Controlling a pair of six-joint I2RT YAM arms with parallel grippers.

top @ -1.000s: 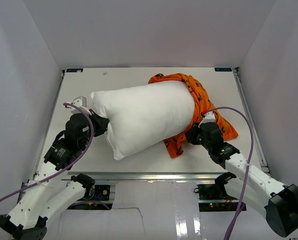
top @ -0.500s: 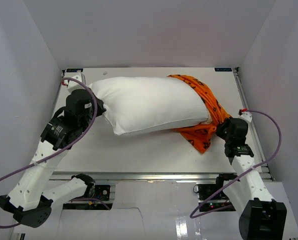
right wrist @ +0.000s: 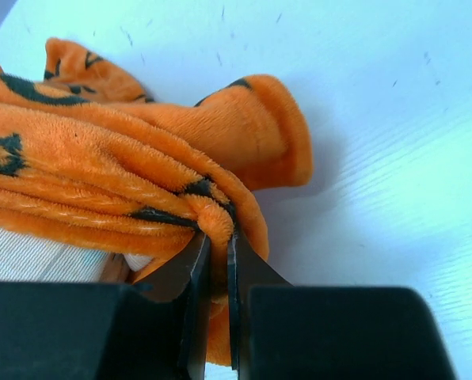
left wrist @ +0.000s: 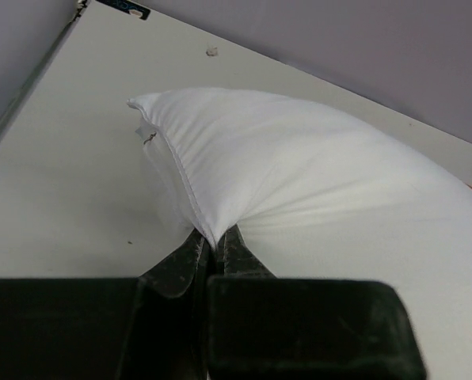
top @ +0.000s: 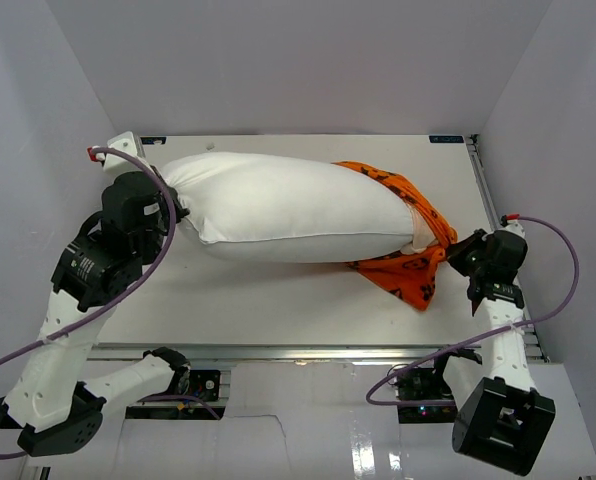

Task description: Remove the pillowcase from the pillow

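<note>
Pillowcase (top: 405, 272) pinched in right tool (right wrist: 218, 241), pillow (top: 278, 210) in left tool (left wrist: 215, 245)

Plump white pillow (top: 288, 210) lying lengthwise across the table (top: 278, 295), mostly bare. Orange pillowcase (top: 408, 268) with black motifs, bunched around its right end.

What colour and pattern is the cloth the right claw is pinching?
Bright orange with black motifs; the pillowcase shows best in the right wrist view.

A white tabletop (top: 278, 305) lies beneath the left claw (top: 182, 212) and the right claw (top: 456, 250). A plain pale side wall (top: 38, 110) stands outboard of each claw, and a back wall (top: 298, 60) rises beyond both. A metal rail (top: 308, 352) runs along the table's near edge. The light is soft and even.
</note>
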